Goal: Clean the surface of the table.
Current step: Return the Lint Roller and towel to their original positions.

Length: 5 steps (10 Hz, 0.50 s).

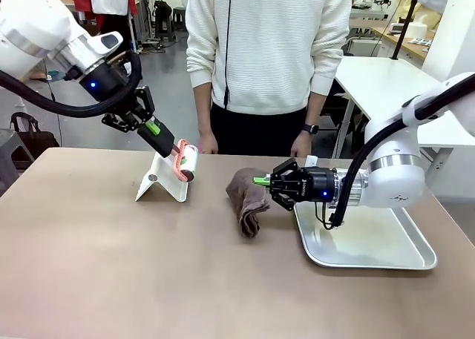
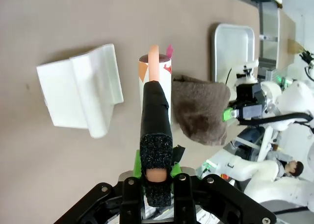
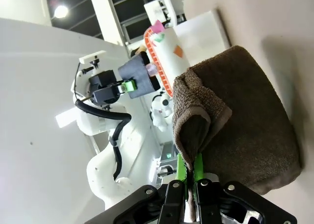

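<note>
below, the table (image 1: 111, 265) lies under both end effectors: left (image 1: 159, 133) clamps roller (image 1: 185, 161), right (image 1: 261, 181) clamps towel (image 1: 246, 198).

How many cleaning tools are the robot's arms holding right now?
2. A lint roller is held by its handle in the left gripper, above the white stand. A brown cloth is pinched by the right gripper, beside the metal tray.
</note>
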Each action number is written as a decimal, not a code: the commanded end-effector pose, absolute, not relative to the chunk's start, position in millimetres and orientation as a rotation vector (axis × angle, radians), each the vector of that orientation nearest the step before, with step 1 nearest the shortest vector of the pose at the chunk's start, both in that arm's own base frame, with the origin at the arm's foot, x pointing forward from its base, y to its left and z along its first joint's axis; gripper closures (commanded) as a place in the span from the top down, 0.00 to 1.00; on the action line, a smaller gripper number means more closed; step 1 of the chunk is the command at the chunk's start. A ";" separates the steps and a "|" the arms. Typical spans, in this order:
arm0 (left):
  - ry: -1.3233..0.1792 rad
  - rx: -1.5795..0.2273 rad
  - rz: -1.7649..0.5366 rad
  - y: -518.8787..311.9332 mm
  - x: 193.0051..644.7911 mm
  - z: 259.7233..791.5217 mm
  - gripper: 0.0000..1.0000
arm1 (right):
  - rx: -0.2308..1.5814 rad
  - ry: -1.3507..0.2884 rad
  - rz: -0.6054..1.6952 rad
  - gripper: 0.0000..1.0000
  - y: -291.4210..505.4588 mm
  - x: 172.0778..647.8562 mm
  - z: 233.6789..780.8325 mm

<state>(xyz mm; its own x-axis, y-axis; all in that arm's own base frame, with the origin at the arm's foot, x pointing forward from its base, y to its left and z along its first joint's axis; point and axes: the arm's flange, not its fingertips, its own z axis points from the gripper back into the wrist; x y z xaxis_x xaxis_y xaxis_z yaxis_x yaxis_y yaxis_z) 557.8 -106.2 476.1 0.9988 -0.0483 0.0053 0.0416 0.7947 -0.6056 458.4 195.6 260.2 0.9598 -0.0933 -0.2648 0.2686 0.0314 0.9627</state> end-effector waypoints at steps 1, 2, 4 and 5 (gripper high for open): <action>0.025 -0.614 -0.005 -113.7 572.5 473.7 0.22 | 1.494 0.106 -0.347 0.06 198.4 464.1 264.9; 0.039 -0.612 0.003 -113.6 577.5 470.2 0.22 | 1.451 0.082 -0.349 0.06 197.9 463.9 267.1; 0.052 -0.594 0.007 -112.5 581.9 464.7 0.22 | 1.367 0.033 -0.299 0.06 202.1 460.9 277.9; 0.055 -0.582 0.014 -109.2 583.0 461.8 0.22 | 1.323 0.002 -0.293 0.06 200.8 461.4 283.1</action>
